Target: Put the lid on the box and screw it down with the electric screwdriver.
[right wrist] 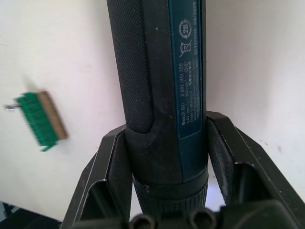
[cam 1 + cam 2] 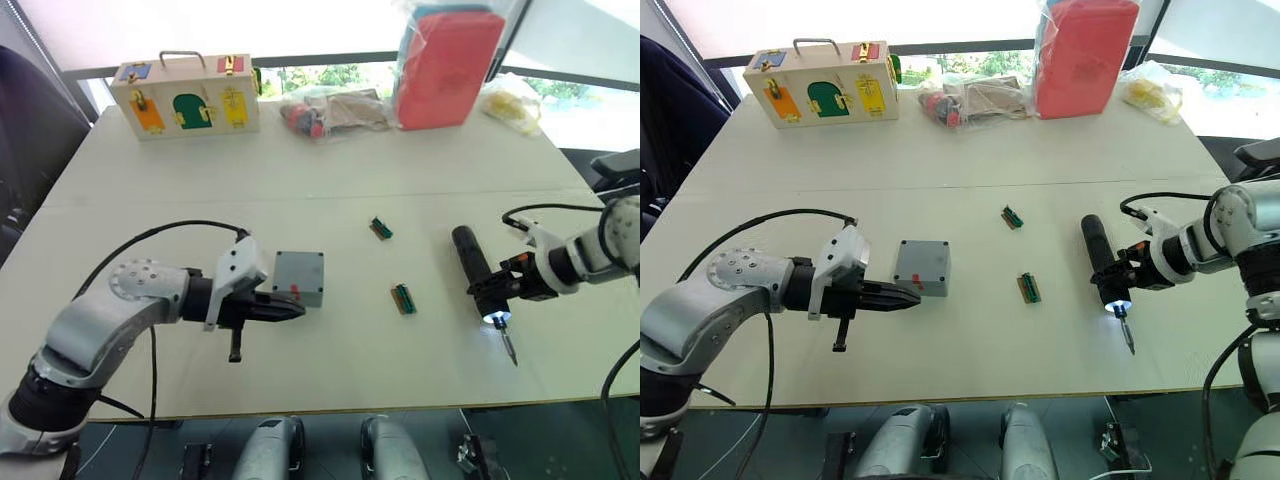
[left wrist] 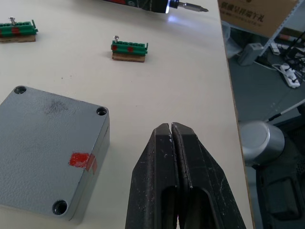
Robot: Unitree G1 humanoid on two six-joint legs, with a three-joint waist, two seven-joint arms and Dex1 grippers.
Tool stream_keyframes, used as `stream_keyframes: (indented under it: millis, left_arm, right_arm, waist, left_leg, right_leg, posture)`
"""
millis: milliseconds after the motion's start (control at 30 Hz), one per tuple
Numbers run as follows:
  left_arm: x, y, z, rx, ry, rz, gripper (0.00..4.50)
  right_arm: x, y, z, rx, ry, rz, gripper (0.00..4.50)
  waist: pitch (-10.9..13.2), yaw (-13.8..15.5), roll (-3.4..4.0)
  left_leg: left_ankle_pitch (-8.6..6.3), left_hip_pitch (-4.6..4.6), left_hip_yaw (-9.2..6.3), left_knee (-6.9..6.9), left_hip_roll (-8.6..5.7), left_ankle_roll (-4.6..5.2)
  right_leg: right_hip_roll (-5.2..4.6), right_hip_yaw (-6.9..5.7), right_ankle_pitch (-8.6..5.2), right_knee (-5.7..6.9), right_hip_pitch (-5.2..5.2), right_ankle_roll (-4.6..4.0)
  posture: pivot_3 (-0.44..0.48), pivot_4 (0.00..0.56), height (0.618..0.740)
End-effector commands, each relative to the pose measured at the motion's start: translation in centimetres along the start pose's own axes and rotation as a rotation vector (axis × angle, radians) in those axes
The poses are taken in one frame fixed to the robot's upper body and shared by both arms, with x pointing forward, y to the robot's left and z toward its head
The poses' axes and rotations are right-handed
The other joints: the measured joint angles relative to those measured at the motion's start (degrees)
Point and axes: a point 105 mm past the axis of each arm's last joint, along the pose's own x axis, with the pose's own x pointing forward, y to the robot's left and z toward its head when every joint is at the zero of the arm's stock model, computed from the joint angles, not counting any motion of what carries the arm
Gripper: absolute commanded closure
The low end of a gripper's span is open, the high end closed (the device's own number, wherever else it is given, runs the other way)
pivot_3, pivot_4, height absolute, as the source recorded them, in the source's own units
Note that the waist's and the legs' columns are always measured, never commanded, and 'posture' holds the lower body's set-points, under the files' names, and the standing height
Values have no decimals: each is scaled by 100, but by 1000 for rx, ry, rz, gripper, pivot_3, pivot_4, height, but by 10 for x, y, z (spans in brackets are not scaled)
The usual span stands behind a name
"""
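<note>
We are looking at the box (image 2: 298,276) sitting on the pale surface (image 2: 330,190), with the lid (image 3: 45,143) lying on top of it, its corner screw holes open and a red mark (image 3: 79,159) near one edge. Our left gripper (image 2: 288,311) is hovering just beside the box's near side, its fingers (image 3: 162,176) pressing together with nothing between them. Well to the right of the box, our right gripper (image 2: 497,290) is letting go of the electric screwdriver (image 2: 478,274) near its lit tip, its fingers (image 1: 112,167) opening around the barrel; the bit is pointing away from the box, and it seems to be hanging just above the surface, though we cannot be sure. Two small green blocks (image 2: 403,298) are lying between the box and the screwdriver. Far behind the box, a wooden case (image 2: 186,96) is standing at the surface's edge.
</note>
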Motion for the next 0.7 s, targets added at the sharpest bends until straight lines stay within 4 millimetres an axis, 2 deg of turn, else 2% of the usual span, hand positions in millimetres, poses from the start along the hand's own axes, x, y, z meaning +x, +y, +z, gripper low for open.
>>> stream_keyframes:
  millis: [33,167,300,400,467,500,567,633,700]
  left_arm:
    - [-10,3,-1,34,38,59,4500]
    - [-22,9,-3,31,57,114,4500]
    - [-36,19,-2,18,54,189,4500]
    - [-51,31,-2,-32,19,279,4500]
    - [-69,42,-1,-85,-40,372,4500]
    - [-78,45,-4,-113,-57,415,4500]
    - [-89,47,-11,-150,-60,467,4500]
    - [-92,48,-18,-173,-52,489,4500]
    - [-88,50,-24,-193,-49,502,4500]
  right_arm:
    - [-5,-6,8,-58,-44,-73,1471]
    - [-5,-6,11,-123,-59,-93,44]
    - [-9,-2,16,-181,-95,-71,44]
    - [-22,5,33,-180,-194,-41,44]
    - [-48,30,55,-220,-321,60,44]
    - [-62,45,63,-301,-383,94,44]
    - [-76,72,68,-424,-453,152,44]
    - [-78,94,67,-520,-489,213,44]
    - [-69,120,58,-659,-516,286,44]
  waist:
    - [0,-4,0]
    - [-2,3,-3]
    - [-3,14,-7]
    - [-3,6,-6]
    - [-1,-8,-3]
    - [1,-19,0]
    - [1,-27,0]
    - [-1,-11,-3]
    - [-9,-4,-18]
  left_leg:
    - [0,1,0,0,0,0]
    - [1,3,0,2,0,-1]
    - [10,3,0,11,-1,6]
    - [12,3,0,12,-1,6]
    - [14,3,0,11,-1,3]
    - [29,2,4,8,-1,-22]
    - [38,3,9,1,2,-37]
    - [39,3,7,-2,12,-39]
    - [39,3,7,-2,13,-39]
  right_leg:
    - [0,0,0,0,0,0]
    - [2,0,1,5,1,0]
    - [1,1,14,4,8,-1]
    - [2,3,16,5,5,0]
    - [2,3,16,11,1,0]
    - [2,7,16,12,-4,0]
    - [7,17,16,17,-15,1]
    - [14,15,14,14,-14,0]
    - [14,16,15,13,-12,0]
  posture:
    - [0,150,740]
    - [0,150,740]
    - [0,150,740]
    - [0,150,740]
    - [0,150,740]
    - [0,150,740]
    - [0,150,740]
    - [0,150,740]
    - [0,150,740]
